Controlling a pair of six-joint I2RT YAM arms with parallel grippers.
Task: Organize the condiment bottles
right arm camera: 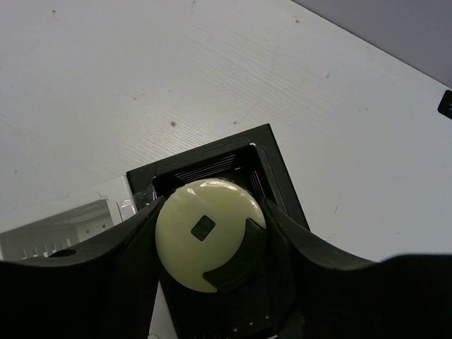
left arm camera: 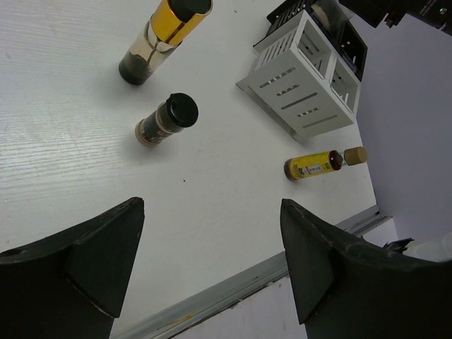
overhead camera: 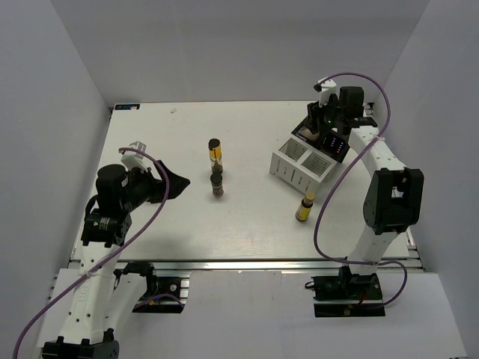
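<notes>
My right gripper (right arm camera: 210,236) is shut on the squat cream jar (right arm camera: 201,229), holding it over the black box (right arm camera: 277,169) beside the white rack (overhead camera: 301,164). The slim yellow bottle with a black cap (overhead camera: 215,152) and the short dark-brown bottle (overhead camera: 217,184) stand mid-table. They also show in the left wrist view, the yellow bottle (left arm camera: 164,37) above the brown one (left arm camera: 165,121). The amber-yellow dark-necked bottle (overhead camera: 304,207) stands in front of the rack and shows at the right of the left wrist view (left arm camera: 316,166). My left gripper (overhead camera: 178,183) is open and empty, left of the brown bottle.
The white slatted rack (left arm camera: 304,81) has open compartments at the back right. The black box with purple lights (overhead camera: 331,141) sits behind it. The table's front metal edge (left arm camera: 233,286) runs below my left fingers. Grey walls enclose the table.
</notes>
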